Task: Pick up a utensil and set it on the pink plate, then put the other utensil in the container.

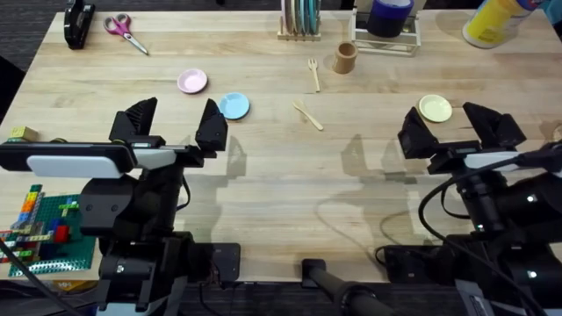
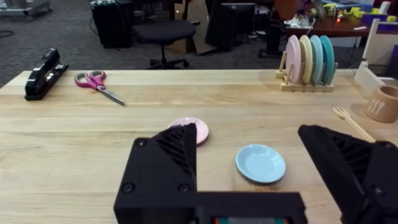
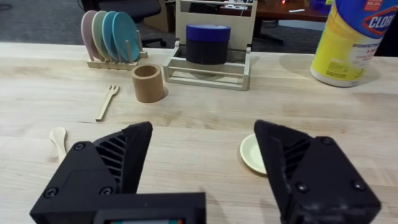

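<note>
The pink plate [image 1: 192, 82] lies at the back left of the table, beside a light blue plate [image 1: 233, 106]. The tine-less wooden utensil [image 1: 307, 114] lies flat near the middle. The wooden fork [image 1: 313, 74] lies behind it, next to the brown cup-like container [image 1: 344, 58]. My left gripper [image 1: 173, 123] hangs open and empty, nearer than both plates. My right gripper [image 1: 454, 130] is open and empty too, just nearer than a yellow plate [image 1: 435, 108]. The left wrist view has the pink plate [image 2: 200, 129] partly behind a finger. In the right wrist view are the fork [image 3: 107, 101], the utensil [image 3: 59, 140] and the container [image 3: 148, 83].
Scissors [image 1: 126, 31] and a black stapler [image 1: 77, 22] lie at the back left. A plate rack [image 1: 300, 19], a wooden frame with a dark blue jar [image 1: 386, 22] and a yellow wipes canister [image 1: 496, 19] line the back edge. A toy brick board [image 1: 39, 224] sits front left.
</note>
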Motion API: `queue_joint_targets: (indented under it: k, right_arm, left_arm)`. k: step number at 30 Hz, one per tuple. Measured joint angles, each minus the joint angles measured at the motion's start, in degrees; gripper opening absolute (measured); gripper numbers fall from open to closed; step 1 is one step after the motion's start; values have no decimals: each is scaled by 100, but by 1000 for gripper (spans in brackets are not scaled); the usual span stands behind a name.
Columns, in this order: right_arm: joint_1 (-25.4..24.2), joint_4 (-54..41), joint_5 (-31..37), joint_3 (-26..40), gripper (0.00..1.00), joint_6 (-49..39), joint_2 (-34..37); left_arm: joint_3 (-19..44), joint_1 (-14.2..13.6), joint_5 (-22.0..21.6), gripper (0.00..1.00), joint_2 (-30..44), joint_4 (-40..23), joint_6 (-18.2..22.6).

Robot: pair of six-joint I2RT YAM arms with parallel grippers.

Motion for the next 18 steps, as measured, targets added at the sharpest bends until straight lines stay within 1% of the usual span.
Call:
queue_joint_targets:
  k: [13,18]
  right_arm:
    - [0,114,-97,0,998,0,0]
    - [0,282,-155,3,998,0,0]
  left_arm:
    - [0,0,2,993,-2,2,2]
    - [11,0,122,994,0,-10,0]
